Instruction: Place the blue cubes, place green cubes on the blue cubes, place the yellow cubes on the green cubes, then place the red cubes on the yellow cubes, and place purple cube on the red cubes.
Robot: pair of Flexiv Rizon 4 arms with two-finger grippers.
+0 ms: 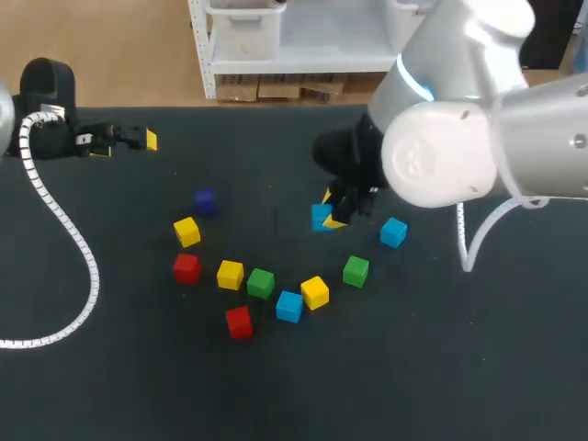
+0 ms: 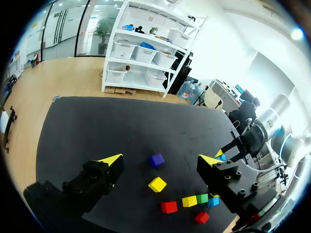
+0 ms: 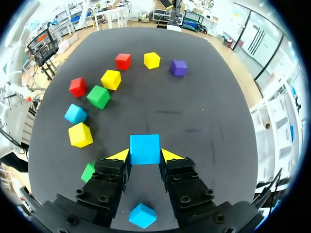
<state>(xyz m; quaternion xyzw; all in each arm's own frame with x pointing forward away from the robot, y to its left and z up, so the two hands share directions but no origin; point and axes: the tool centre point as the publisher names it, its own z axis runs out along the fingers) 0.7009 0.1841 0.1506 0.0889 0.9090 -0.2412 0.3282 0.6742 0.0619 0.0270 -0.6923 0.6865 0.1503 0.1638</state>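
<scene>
Right gripper [image 3: 145, 154]: fingers clenched on a small light-blue cube [image 3: 145, 149], with the yellow tips pressing two opposite sides. The cube hangs above the black worktop [image 1: 441, 367].

In the head view, a second light-blue cube [image 1: 393, 231] lies near the held cube, at its four o'clock. A third light-blue cube [image 1: 289, 306] lies at its seven o'clock, among green cubes [image 1: 260, 283], yellow cubes [image 1: 314, 292] and red cubes [image 1: 239, 322]. A dark purple cube [image 1: 205, 201] lies well apart at nine o'clock.

Left gripper [image 2: 160, 158], far off at ten o'clock: fingers released, holding nothing.

Judgement: step one is in hand, the placing of the blue cubes. The next move calls for a bare patch, a flat set-down, and room beside it for the other two.
</scene>
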